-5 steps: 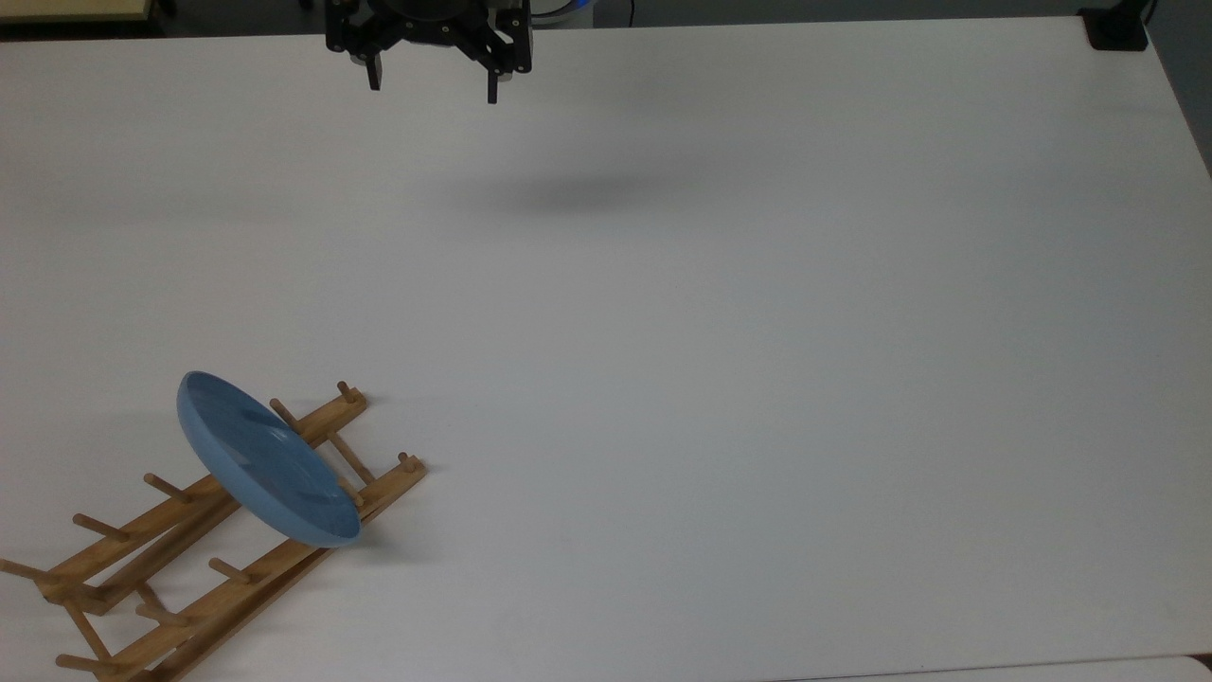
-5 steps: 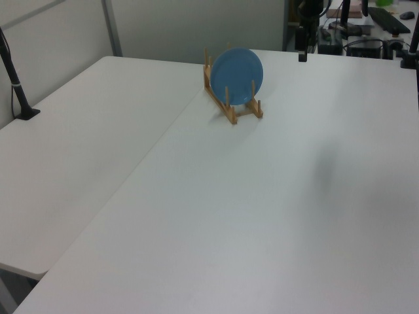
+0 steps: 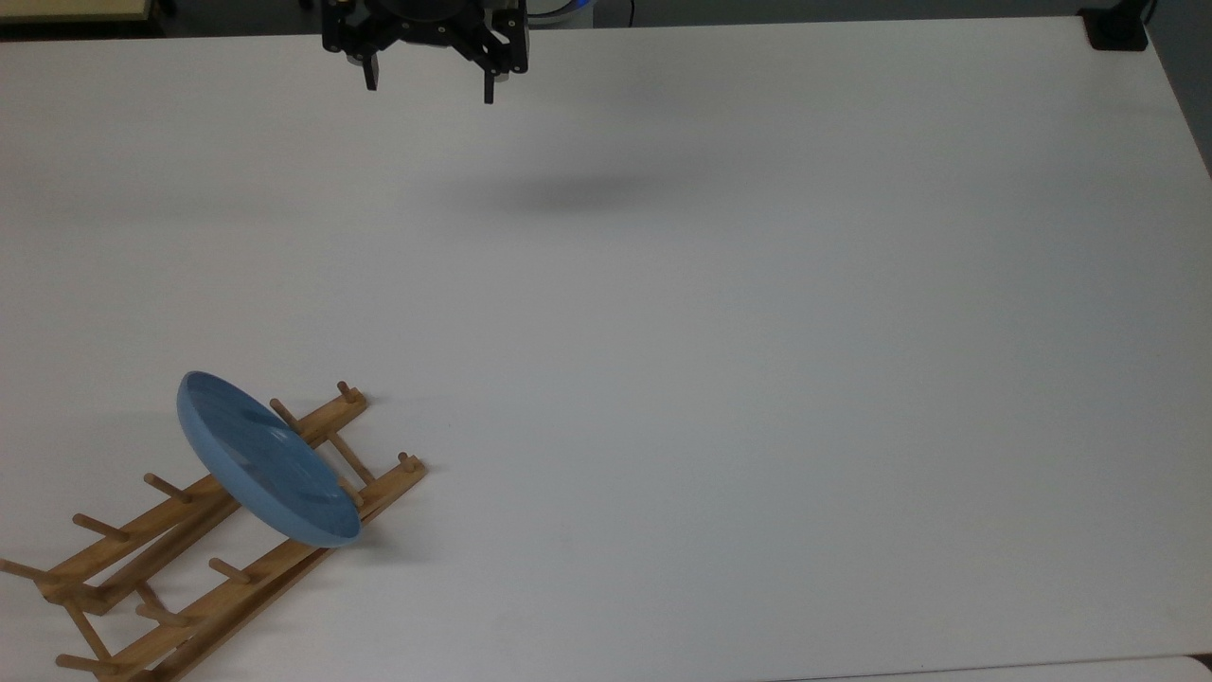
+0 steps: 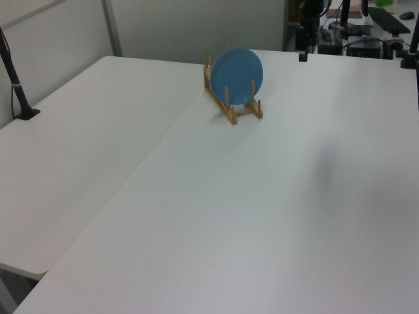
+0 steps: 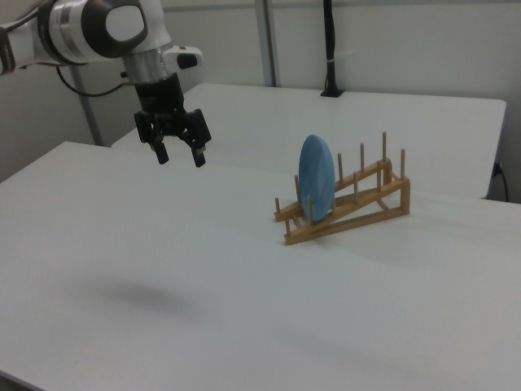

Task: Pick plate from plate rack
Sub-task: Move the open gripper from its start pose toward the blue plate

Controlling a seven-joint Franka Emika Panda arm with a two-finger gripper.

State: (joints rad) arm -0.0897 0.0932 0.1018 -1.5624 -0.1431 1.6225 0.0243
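1. Since half a second ago, the gripper has hardly moved. The plate and rack have not shifted.
2. The gripper's two fingers stand apart with nothing between them, pointing down above the white table, as the right view shows.
3. The plate is round, shallow and plain blue with a raised rim. It stands on edge between the pegs of the plate rack, close to upright and leaning slightly.
4. The plate rack is light-brown wood: two long parallel rails with short upright pegs, joined by thin crossbars.
5. In the top view the plate sits in the lower left, well apart from the gripper at the top edge. In the right view the plate lies to the right of the gripper and lower.
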